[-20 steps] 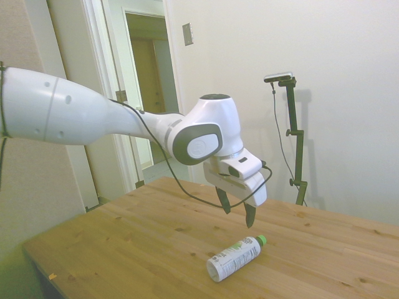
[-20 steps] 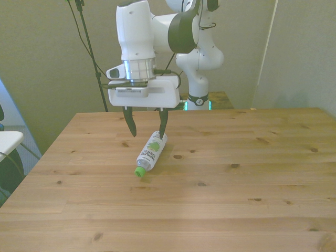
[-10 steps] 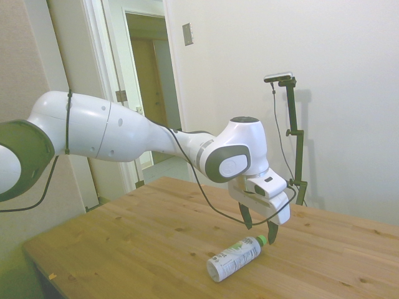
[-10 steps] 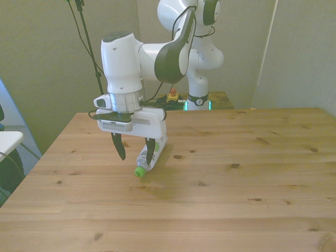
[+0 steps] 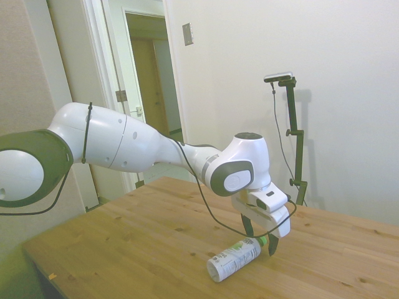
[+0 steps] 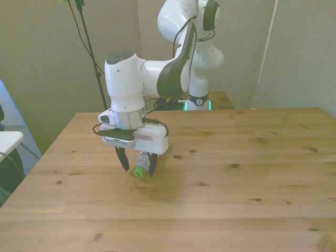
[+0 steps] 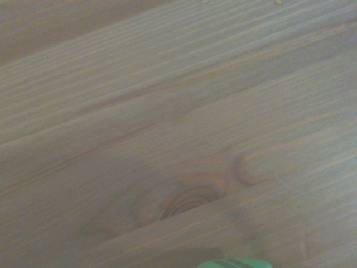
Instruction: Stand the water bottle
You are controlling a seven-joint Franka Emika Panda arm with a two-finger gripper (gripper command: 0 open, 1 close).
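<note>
Bottle (image 5: 233,259): lying on its side on the table (image 6: 252,173), toward the front view's left of the tabletop. In the side view its open-looking base end faces the camera and its neck runs away under the claw.
Cap (image 6: 139,171): green, pointing toward the front camera, sitting right between the two dark fingers. A sliver of the same green shows at the edge of the wrist view (image 7: 234,263).
Label: white with a green graphic, seen along the body in the side view; mostly hidden behind the claw's white housing in the front view.
Claw (image 6: 136,169): fingers spread apart, one on each side of the neck end, tips down near the wood. I cannot tell from either view whether a finger touches the bottle; nothing is clamped.
Fingers (image 5: 272,243): dark, pointing down, straddling the bottle near its cap.
Arm: reaching out low over the table, forearm sloping down to the wrist, the wrist turned so the claw hangs roughly straight down over the cap end. A black cable loops along it.
Table: bare pine boards with knots; the wrist view shows one knot up close, blurred.
</note>
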